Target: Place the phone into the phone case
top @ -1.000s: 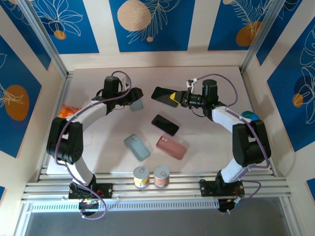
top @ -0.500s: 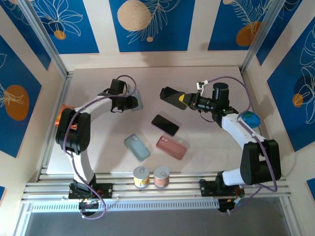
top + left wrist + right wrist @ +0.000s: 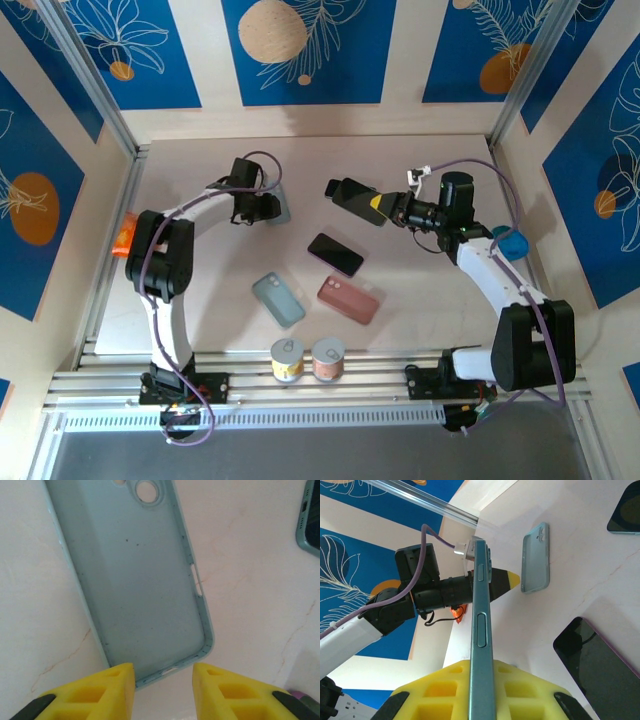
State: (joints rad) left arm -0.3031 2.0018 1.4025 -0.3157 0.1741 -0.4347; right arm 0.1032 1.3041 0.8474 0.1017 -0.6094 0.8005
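- Broadly, the task is judged about half done. On the table the lift has been made, but nothing has been fitted together yet.
- From 3 o'clock the right arm is stretched inward, and its right gripper is clenched on the phone. In the wrist view the handset is seen edge-on, pinched between the yellow pads.
- From 9 o'clock the left arm is reached toward the far side. The left gripper is held with its jaws parted over the near end of the case and nothing pinched between them. Whether the case is touched cannot be told.
- The phone case, pale blue, is laid open side up at about 11 o'clock.
- The phone is carried above the surface at about 1 o'clock, well apart from the case.
- Left to do, by this reading: the phone must be turned flat, brought over the case, lined up with the camera cut-out and pressed in.
- A black phone near the centre and a pink case at 5 o'clock are left untouched.
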